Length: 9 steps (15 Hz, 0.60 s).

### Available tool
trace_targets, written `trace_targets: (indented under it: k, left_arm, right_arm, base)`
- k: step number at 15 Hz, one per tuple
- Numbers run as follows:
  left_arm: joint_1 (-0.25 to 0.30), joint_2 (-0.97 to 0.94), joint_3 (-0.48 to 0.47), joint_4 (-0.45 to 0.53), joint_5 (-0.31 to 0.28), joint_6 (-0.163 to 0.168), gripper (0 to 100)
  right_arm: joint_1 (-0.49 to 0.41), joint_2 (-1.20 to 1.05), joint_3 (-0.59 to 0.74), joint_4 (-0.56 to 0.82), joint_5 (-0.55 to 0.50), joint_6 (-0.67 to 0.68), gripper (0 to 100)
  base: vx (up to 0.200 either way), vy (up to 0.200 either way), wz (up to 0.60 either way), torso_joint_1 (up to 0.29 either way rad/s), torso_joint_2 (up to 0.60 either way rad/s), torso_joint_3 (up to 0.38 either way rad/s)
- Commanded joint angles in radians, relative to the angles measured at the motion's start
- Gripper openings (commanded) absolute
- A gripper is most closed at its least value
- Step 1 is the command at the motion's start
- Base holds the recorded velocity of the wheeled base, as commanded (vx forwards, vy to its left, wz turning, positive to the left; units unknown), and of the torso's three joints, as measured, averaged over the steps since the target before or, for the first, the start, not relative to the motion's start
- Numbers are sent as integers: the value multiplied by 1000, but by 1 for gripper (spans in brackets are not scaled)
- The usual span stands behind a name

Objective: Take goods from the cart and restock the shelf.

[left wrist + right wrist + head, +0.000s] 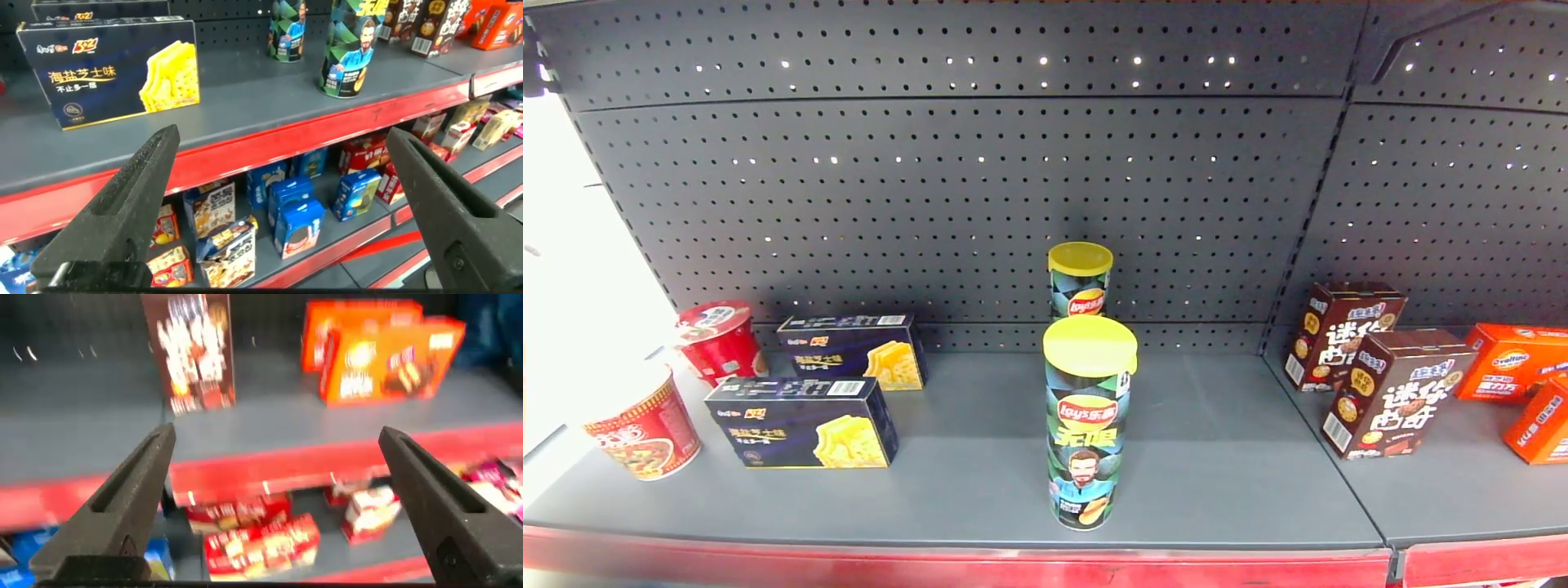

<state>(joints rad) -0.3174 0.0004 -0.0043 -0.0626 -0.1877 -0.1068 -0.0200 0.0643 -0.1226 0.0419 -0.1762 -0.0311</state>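
Two chip cans (1086,425), two cracker boxes (800,423), two noodle cups (645,429) on shelf (1233,457).

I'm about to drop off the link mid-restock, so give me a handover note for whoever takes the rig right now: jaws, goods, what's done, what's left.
Left gripper: jaws open, empty. Right gripper: jaws open, empty. Both face the shelf.
On it: front chip can upright mid-shelf, rear chip can behind; cracker boxes and noodle cups left; brown boxes and orange boxes on the section to the right.
Done: those are stocked.
Left: probably fetch more from the cart; bare space flanks the cans.
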Motion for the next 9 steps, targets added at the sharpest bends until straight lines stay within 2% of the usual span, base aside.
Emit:
trace_targets:
  k: [1, 3, 4, 5, 7, 9]
  left_arm:
    - [0, 0, 0, 0, 1, -1, 100]
    - [1, 0, 3, -2, 39, 12, 100]
    - [1, 0, 3, 0, 96, 19, 100]
    - [1, 0, 3, 0, 122, 26, 100]
    - [1, 0, 3, 1, 160, 27, 100]
    - [1, 0, 1, 12, 286, 32, 100]
  right_arm:
    - [9, -64, 63, -14, 9, -3, 100]
    - [9, -64, 112, -80, 73, -1, 100]
    - [9, -64, 112, -77, 118, -12, 100]
    - [9, -64, 109, -73, 152, -41, 100]
    - [9, -64, 109, -65, 161, -78, 100]
    - [9, -64, 109, -66, 150, -86, 100]
  base:
    - [0, 0, 0, 0, 0, 0]
    - [0, 0, 0, 0, 0, 0]
    - [0, 0, 0, 0, 0, 0]
    - [0, 0, 0, 0, 0, 0]
    - [0, 0, 0, 0, 0, 0]
    - [0, 0, 0, 0, 0, 0]
